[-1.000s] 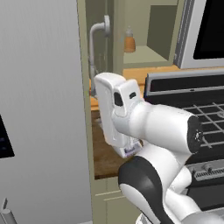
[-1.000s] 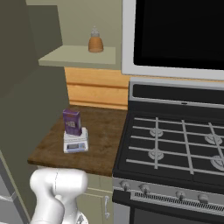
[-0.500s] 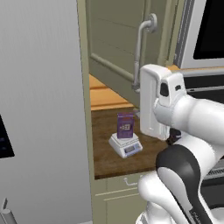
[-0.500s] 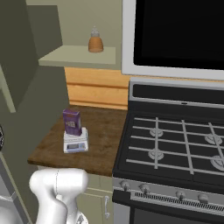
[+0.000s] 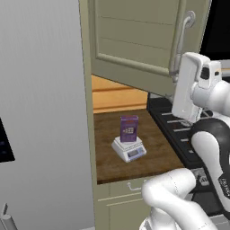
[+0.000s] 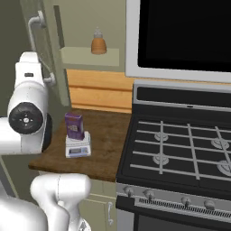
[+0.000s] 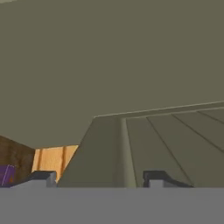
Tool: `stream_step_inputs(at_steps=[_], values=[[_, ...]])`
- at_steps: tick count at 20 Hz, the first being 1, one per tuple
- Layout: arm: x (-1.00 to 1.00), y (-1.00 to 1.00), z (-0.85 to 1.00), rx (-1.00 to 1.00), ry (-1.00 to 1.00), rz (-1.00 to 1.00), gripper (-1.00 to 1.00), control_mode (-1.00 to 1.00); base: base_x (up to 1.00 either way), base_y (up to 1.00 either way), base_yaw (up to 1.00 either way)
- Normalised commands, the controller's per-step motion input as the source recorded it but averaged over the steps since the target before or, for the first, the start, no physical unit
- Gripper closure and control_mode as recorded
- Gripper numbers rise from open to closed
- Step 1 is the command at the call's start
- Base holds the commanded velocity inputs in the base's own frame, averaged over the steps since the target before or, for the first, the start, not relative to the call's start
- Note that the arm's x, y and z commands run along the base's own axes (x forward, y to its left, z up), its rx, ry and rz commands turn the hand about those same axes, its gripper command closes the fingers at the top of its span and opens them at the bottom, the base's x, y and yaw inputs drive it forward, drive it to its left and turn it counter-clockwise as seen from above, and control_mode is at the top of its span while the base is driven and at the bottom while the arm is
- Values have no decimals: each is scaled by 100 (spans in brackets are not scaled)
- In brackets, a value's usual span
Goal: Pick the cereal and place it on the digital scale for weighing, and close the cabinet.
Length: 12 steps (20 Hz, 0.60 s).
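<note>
The cereal (image 5: 129, 128) (image 6: 73, 125), a small dark purple box, stands upright on the white digital scale (image 5: 129, 150) (image 6: 77, 146) on the wooden counter; its purple corner shows at the left edge of the hand view (image 7: 6, 174). The cabinet door (image 5: 134, 40) (image 6: 48, 54) hangs partly swung, its curved grey handle (image 5: 181, 39) (image 6: 37, 23) just above my hand. My gripper (image 7: 100, 177) (image 5: 180, 92) is pressed close to the door's panelled face (image 7: 175, 140). Its fingertips (image 7: 41, 176) stand apart with nothing held between them.
An orange-brown bottle (image 6: 98, 43) sits on the cabinet shelf. A black gas stove (image 6: 180, 149) adjoins the counter (image 5: 112, 157) on the right, with a dark microwave (image 6: 180, 31) above it. The grey fridge (image 5: 40, 112) walls the left. Beige drawers (image 5: 121, 197) lie below the counter.
The cabinet door has swung with my hand, its handle travelling to the right in the left base view. My arm now shows in the right base view. The jaws stand wide open.
</note>
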Motion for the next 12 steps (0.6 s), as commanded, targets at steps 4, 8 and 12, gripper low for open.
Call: stream_step_inputs(at_steps=[4,8,12], values=[[99,-78,-2,9,0,0,-100,-100,0,0,0],[99,-53,0,7,-2,0,-100,-100,0,0,0],[100,-37,-1,4,0,0,-100,-100,0,0,0]])
